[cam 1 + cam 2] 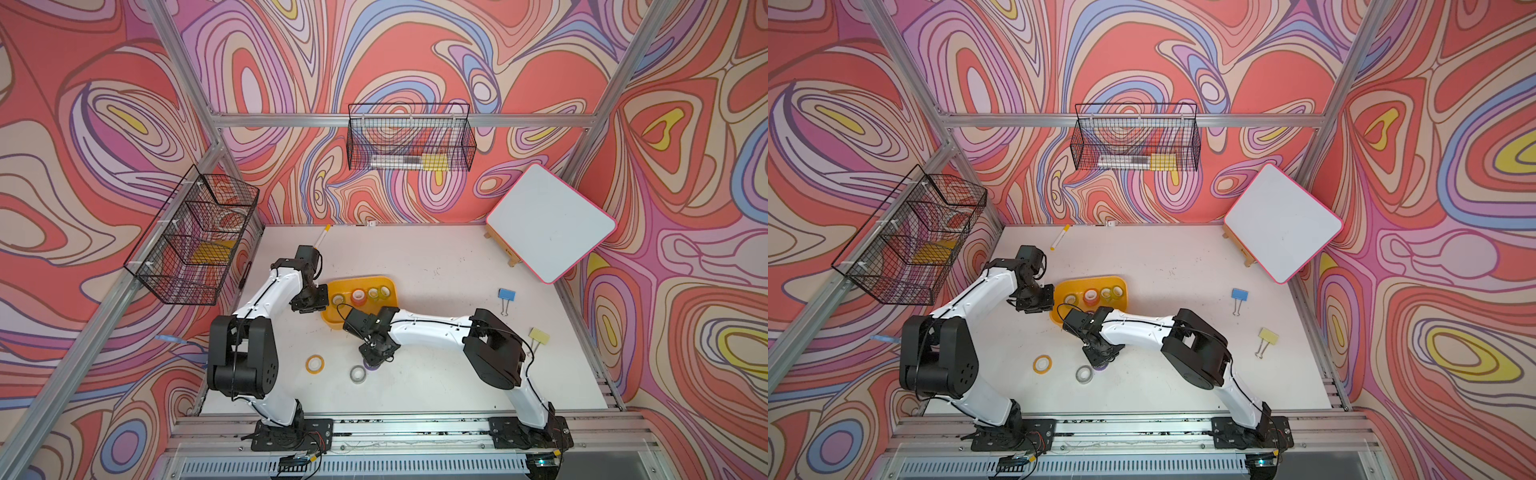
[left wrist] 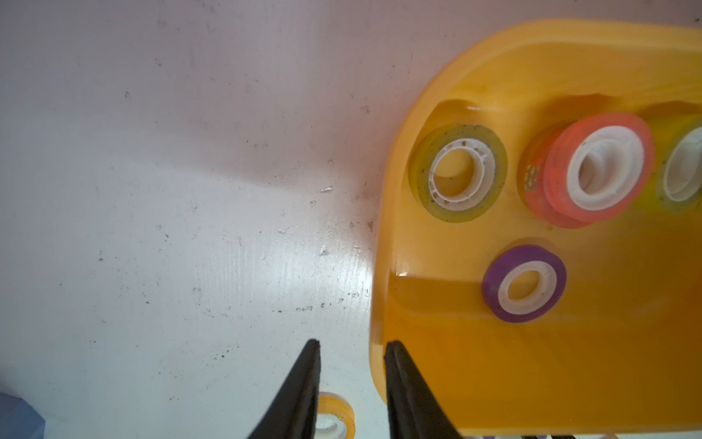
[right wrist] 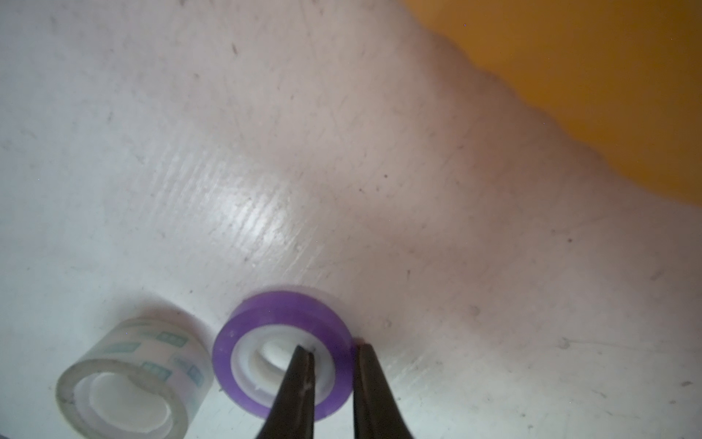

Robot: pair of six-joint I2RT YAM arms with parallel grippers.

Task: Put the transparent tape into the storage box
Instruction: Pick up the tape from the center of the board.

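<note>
We see the transparent tape roll (image 3: 129, 376), clear with faint teal printed marks and a white core, lying flat on the white table (image 1: 440, 365), hole upward. It sits outside the shallow yellow-orange plastic storage box (image 1: 365, 281), and neither arm touches it.

Just beside it lies a purple tape roll (image 3: 288, 309), also flat; we cannot tell whether the two touch. The right end effector (image 3: 330, 349) points down at that purple roll. One black finger stands inside the white core and the other against the outer face. The narrow jaws are closed on the roll's wall while the roll rests on the table. On the clear roll's other side, a thin orange-yellow tape ring (image 1: 308, 365) lies alone on the table.

The storage box stands farther back on the table. Inside it we count an olive-yellow roll (image 2: 419, 178), a red-orange roll (image 2: 607, 121), a slim purple roll (image 2: 490, 285) and part of a yellow-green roll (image 2: 683, 171).

The left end effector (image 2: 351, 344) hovers at the box's short end. Its fingers are a small gap apart with nothing between them, one fingertip by the rim.

Toward the right arm's side lie a blue binder clip (image 1: 506, 294) and a yellow binder clip (image 1: 539, 335). A pink-edged whiteboard (image 1: 548, 224) leans on a small easel in the far corner.
</note>
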